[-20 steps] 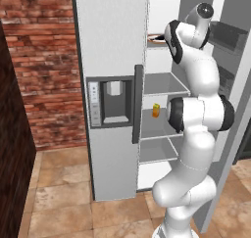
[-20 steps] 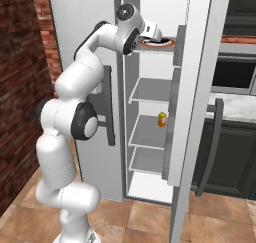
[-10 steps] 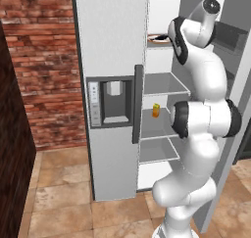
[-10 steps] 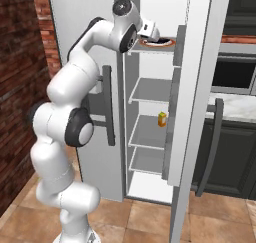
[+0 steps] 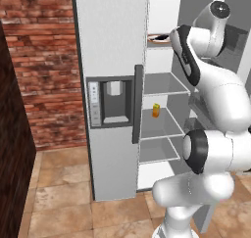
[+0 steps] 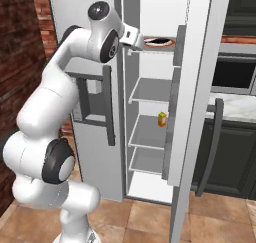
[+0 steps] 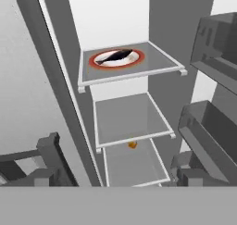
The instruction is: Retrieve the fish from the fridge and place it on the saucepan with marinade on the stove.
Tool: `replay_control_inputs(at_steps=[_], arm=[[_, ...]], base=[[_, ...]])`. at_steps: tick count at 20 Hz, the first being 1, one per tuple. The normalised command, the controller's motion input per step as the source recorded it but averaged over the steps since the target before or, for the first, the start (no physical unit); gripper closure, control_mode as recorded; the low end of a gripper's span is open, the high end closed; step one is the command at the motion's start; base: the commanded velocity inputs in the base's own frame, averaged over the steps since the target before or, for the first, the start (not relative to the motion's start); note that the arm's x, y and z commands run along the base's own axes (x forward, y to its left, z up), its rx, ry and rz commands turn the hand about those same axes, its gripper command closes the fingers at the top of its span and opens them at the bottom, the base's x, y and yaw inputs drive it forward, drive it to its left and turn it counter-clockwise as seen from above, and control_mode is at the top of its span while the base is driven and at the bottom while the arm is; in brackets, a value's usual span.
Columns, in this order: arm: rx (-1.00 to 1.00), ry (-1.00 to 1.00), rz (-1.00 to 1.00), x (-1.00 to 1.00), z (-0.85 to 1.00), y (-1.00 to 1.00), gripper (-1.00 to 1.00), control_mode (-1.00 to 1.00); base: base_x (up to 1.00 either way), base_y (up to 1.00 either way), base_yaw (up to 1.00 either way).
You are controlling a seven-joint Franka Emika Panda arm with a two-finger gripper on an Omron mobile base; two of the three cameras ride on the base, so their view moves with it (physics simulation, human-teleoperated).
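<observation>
Fish (image 7: 115, 56) lies on a red-rimmed plate (image 7: 139, 58), mid top shelf (image 7: 162, 64) of the open fridge (image 5: 112, 46). Small orange bottle (image 6: 162, 119) stands two shelves lower, near the back. Gripper (image 6: 131, 37) fingers spread, empty, outside the top shelf's front edge. Brick wall (image 5: 44, 60) left; tiled floor (image 5: 63, 202).

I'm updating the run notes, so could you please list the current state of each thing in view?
fridge: right door open, left door shut.
fish: lying flat on a red-rimmed plate on the top shelf, untouched.
small orange item: upright on a lower shelf.
claw: open, empty, near the top shelf, short of the fish.
</observation>
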Motion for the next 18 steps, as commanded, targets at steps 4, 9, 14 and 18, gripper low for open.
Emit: replay_control_inputs(at_steps=[4, 9, 14, 18], arm=[[0.00, 0.00, 0.00, -0.96, -0.14, 0.21, -1.00, -1.00], [-0.01, 0.09, -0.01, -0.78, 0.00, 0.58, -1.00, -1.00], [0.00, 0.13, 0.00, -0.89, -0.04, 0.46, -1.00, -1.00], [0.00, 0.12, 0.03, -0.86, -0.17, 0.47, -1.00, -1.00]], base=[[0.00, 0.00, 0.00], [0.00, 0.00, 0.00], [0.00, 0.00, 0.00], [0.00, 0.00, 0.00]])
